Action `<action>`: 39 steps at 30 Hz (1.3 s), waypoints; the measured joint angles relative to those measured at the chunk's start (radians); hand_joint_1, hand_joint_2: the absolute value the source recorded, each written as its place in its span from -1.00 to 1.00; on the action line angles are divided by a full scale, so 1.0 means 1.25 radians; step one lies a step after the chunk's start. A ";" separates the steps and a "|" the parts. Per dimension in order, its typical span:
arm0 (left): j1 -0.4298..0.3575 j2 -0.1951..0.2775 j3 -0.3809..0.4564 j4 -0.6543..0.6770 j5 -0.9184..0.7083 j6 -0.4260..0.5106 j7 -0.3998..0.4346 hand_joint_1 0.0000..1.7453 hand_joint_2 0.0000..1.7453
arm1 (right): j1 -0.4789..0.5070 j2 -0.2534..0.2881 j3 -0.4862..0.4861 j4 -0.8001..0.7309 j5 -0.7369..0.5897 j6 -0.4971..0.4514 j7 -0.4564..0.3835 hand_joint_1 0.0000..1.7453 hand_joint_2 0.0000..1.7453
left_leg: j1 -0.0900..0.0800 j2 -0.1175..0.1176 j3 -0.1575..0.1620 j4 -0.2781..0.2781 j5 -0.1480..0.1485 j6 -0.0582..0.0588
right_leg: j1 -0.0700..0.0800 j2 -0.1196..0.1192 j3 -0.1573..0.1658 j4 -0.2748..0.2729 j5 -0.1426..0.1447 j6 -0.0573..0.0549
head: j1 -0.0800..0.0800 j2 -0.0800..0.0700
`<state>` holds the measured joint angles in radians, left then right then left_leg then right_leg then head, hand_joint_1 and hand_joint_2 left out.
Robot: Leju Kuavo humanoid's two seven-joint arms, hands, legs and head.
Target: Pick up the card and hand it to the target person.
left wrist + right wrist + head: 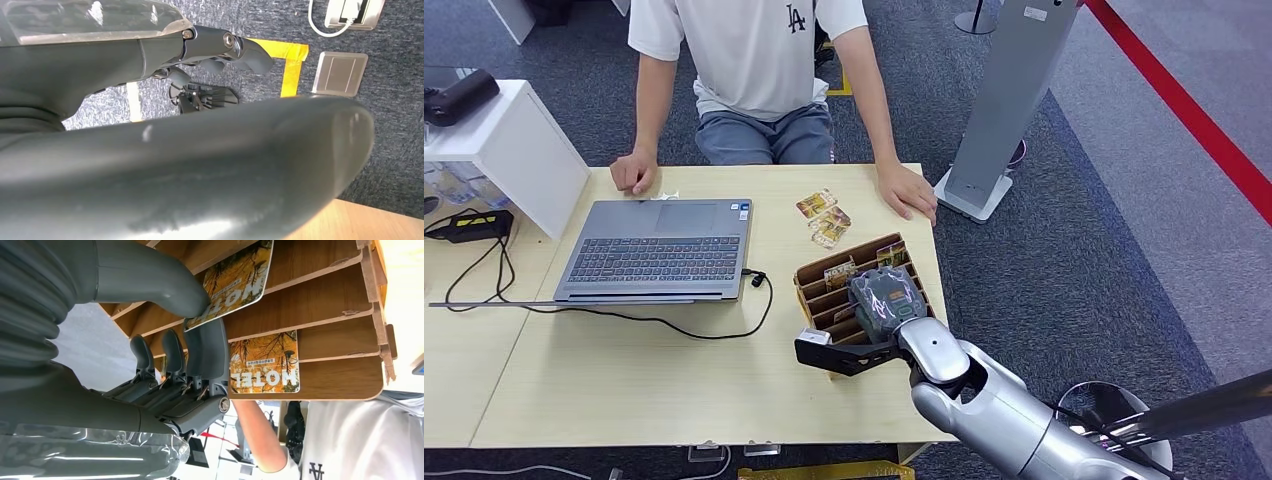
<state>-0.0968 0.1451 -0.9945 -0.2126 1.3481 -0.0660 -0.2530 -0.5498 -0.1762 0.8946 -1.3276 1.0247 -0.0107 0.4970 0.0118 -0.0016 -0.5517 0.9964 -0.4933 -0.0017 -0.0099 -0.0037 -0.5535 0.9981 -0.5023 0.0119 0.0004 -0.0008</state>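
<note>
A wooden slotted card rack [816, 280] stands on the table's right part, with yellow-orange "HOTEL" cards in its slots. My right hand [884, 305] reaches down into it. In the right wrist view my right hand [165, 365] pinches one card [235, 282] at its corner between thumb [150, 277] and a finger, the card still in the rack [325, 305]. A second card [265, 362] sits in the neighbouring slot. The person [754, 60] in a white shirt sits across the table, both hands resting on its far edge. My left hand [150, 65] hangs over the floor, holding nothing.
An open laptop [659, 250] with its cable lies left of the rack. Two loose cards [824, 215] lie between the rack and the person's hand [907, 190]. A white shelf [514, 150] stands at the far left, and a grey stand [1004, 110] on the carpet beyond the table's right edge.
</note>
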 joint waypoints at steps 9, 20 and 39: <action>0.000 0.000 0.000 0.000 0.000 0.000 0.000 -1.00 -1.00 | 0.001 0.000 0.000 0.001 -0.007 0.003 0.002 0.71 1.00 | 0.000 0.000 0.000 0.000 0.000 0.000 | 0.000 0.000 0.000 0.000 0.000 0.000 | 0.000 0.000; -0.002 0.002 -0.005 0.000 -0.016 -0.020 -0.009 -1.00 -1.00 | 0.001 0.000 -0.001 0.001 -0.013 0.004 0.002 0.76 1.00 | 0.000 0.000 0.000 0.000 0.000 0.000 | 0.000 0.000 0.000 0.000 0.000 0.000 | 0.000 0.000; 0.004 0.005 -0.005 0.000 0.010 -0.002 -0.015 -1.00 -1.00 | 0.002 -0.074 -0.090 -0.209 0.033 -0.090 0.067 0.76 1.00 | 0.000 0.000 0.000 0.000 0.000 0.000 | 0.000 0.000 0.000 0.000 0.000 0.000 | 0.000 0.000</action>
<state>-0.0917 0.1514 -1.0002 -0.2125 1.3605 -0.0683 -0.2717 -0.5473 -0.2690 0.7825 -1.5894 1.0664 -0.1233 0.5803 0.0118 -0.0016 -0.5512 0.9966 -0.4932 -0.0016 -0.0099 -0.0035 -0.5536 0.9980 -0.5022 0.0119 -0.0002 -0.0008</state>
